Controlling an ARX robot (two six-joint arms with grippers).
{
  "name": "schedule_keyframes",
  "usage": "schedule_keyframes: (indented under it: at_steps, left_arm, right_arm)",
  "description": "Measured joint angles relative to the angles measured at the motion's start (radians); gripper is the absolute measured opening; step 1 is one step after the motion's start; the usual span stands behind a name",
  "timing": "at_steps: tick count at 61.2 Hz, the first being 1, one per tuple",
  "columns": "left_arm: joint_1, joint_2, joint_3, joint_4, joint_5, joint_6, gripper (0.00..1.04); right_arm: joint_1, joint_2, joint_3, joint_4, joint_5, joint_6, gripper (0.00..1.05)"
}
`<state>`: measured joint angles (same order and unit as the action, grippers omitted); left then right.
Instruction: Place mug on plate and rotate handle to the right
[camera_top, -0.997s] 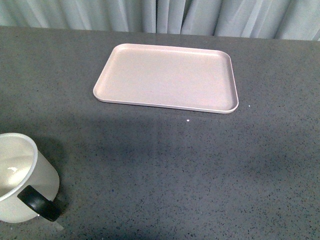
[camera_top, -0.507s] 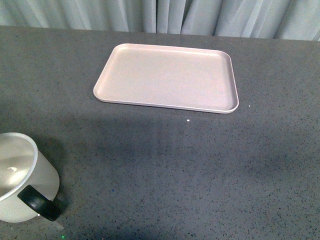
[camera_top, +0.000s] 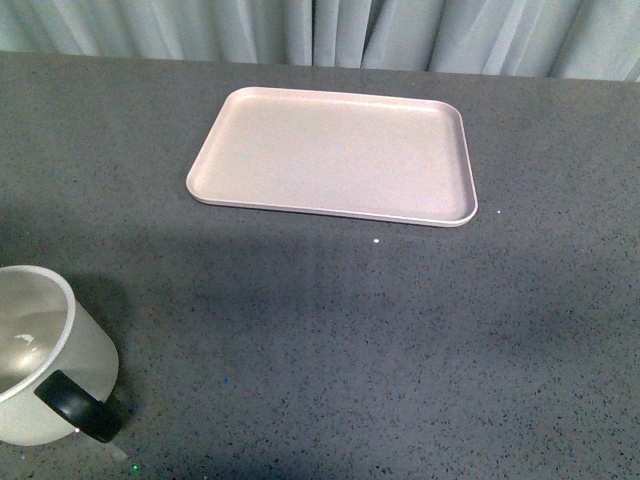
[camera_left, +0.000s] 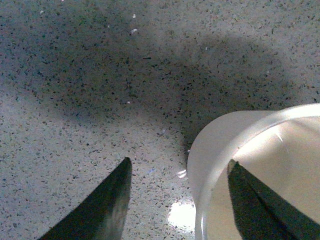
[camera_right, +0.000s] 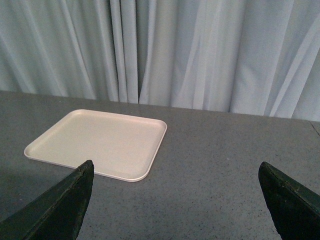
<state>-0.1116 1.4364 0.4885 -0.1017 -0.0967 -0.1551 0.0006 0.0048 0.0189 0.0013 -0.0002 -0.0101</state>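
Observation:
The white mug (camera_top: 45, 365) stands upright at the table's near left corner, its black handle (camera_top: 78, 407) turned toward the near right. The smiley face is hidden. The pinkish-beige plate (camera_top: 335, 155) lies flat and bare at the far middle; it also shows in the right wrist view (camera_right: 100, 142). My left gripper (camera_left: 177, 200) is open right above the mug (camera_left: 250, 165), one finger (camera_left: 260, 205) over the mug's inside and the other outside its wall, the rim between them. My right gripper (camera_right: 175, 200) is open and empty, high over the table, short of the plate.
The grey speckled table (camera_top: 400, 330) ends at pale curtains (camera_right: 200, 50) along the far edge. Neither arm shows in the front view.
The mug's inside has grown darker, as a shadow has come over it. The mug and plate have not moved.

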Motion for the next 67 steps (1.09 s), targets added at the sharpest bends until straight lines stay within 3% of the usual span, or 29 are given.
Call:
schedule_keyframes:
  at_steps: [21, 40, 58, 67]
  left_arm:
    - [-0.031, -0.009, 0.025, -0.075, 0.036, -0.056, 0.02]
    - [-0.177, 0.006, 0.224, -0.18, 0.045, -0.161, 0.02]
    - [-0.308, 0.278, 0.615, -0.229, 0.029, -0.217, 0.02]
    - [-0.37, 0.498, 0.9, -0.283, 0.042, -0.245, 0.02]
  right_arm:
    - [0.0, 0.0, 0.0, 0.0, 0.0, 0.0, 0.96]
    - [0.0, 0.0, 0.0, 0.0, 0.0, 0.0, 0.96]
    - [0.0, 0.0, 0.0, 0.0, 0.0, 0.0, 0.96]
    - [0.0, 0.0, 0.0, 0.0, 0.0, 0.0, 0.95]
